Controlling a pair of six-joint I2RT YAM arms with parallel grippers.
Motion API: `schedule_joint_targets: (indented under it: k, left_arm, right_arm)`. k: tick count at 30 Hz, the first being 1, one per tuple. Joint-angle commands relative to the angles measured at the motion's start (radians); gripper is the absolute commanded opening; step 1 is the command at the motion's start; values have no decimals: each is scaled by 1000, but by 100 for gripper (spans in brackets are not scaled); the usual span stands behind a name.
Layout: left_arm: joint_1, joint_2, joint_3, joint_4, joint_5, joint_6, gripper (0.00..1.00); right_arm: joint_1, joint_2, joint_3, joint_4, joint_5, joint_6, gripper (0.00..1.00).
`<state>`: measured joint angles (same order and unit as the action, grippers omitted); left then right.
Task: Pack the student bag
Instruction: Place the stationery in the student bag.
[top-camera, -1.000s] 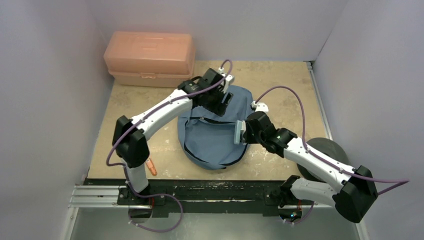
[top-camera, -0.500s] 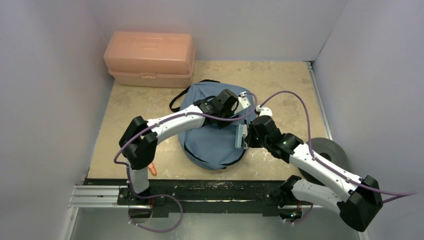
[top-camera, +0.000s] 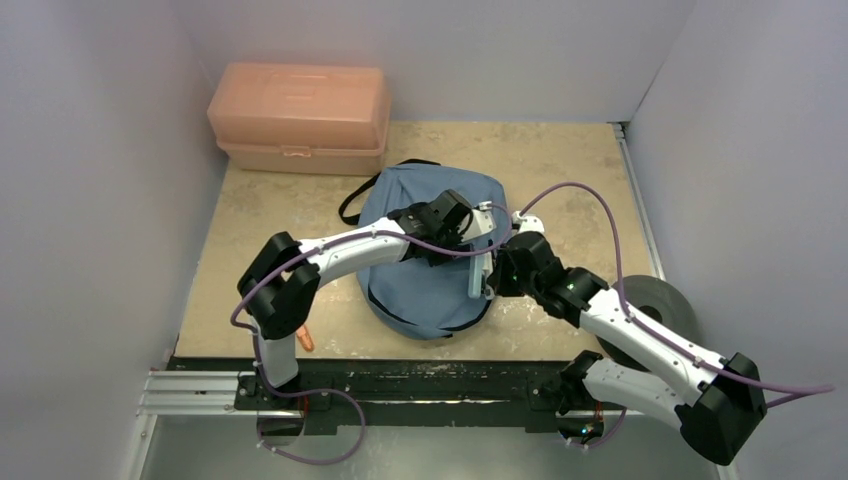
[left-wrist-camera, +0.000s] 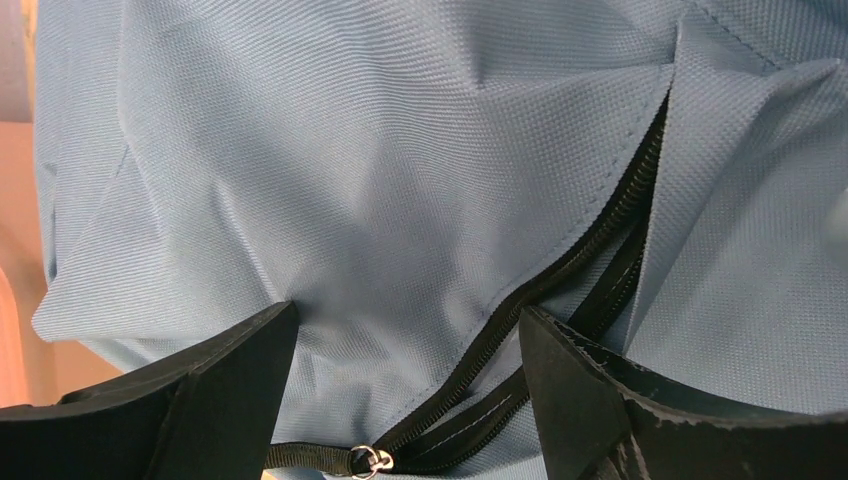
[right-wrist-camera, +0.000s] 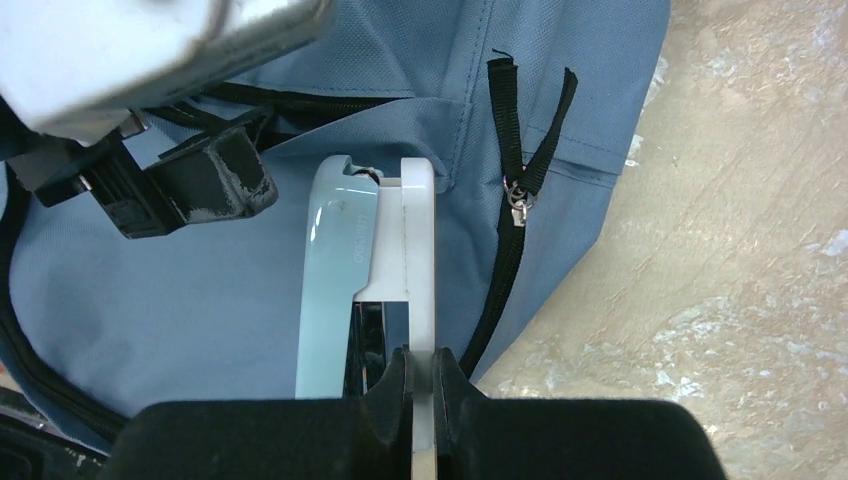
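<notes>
The student bag (top-camera: 420, 290), soft dusty-blue fabric, lies flat in the middle of the table. My left gripper (top-camera: 452, 245) hovers open just over its upper right part. In the left wrist view the left gripper (left-wrist-camera: 407, 310) straddles blue cloth, with the main black zipper (left-wrist-camera: 600, 240) partly parted beside the right finger and a metal pull ring (left-wrist-camera: 365, 461) below. My right gripper (right-wrist-camera: 421, 365) is shut on a light-blue and white stapler (right-wrist-camera: 370, 250), held on edge over the bag's right side (top-camera: 481, 272). A side-pocket zipper (right-wrist-camera: 517, 200) lies just right of the stapler.
A salmon-pink plastic box (top-camera: 298, 115) stands at the back left. A black strap (top-camera: 352, 205) loops out from the bag's far left. A small orange object (top-camera: 303, 335) lies near the front left edge. A grey round disc (top-camera: 655, 310) sits at the right under my right arm.
My left arm came down over the bag's middle, its jaws widening. The right gripper shifted slightly right, still holding the stapler.
</notes>
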<state>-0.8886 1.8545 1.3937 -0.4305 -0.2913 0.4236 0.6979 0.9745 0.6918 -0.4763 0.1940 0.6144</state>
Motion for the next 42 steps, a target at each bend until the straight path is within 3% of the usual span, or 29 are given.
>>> schedule_joint_targets:
  k: [1,5,8,10,14,16,19,22,29,42]
  left_arm:
    - [8,-36,-29,26,20,44,81]
    - [5,41,1,116,-142,55,80]
    - [11,69,31,167,-227,35,73]
    - [11,52,43,181,-238,7,63]
    - [11,-13,39,207,-222,-18,24]
    - [11,-51,37,188,-195,-30,13]
    - [11,-116,19,151,-105,-61,5]
    - [13,-150,18,109,-49,-98,0]
    - [15,-198,1,85,11,-192,0]
    - [76,-288,-58,149,172,-349,0]
  right_arm:
    - [-6,-20,-10,59,-21,18,0]
    - [-6,-16,-12,73,-45,25,0]
    - [-8,-15,-17,78,-59,40,0]
    - [-6,-16,-23,89,-78,53,0]
    - [-6,-6,-25,117,-120,68,0]
    - [-6,14,-13,119,-135,65,0]
    - [-6,34,2,146,-140,62,0]
    - [-6,58,8,221,-228,95,0]
    - [-6,162,61,321,-312,149,0]
    - [-7,324,195,326,-294,188,0]
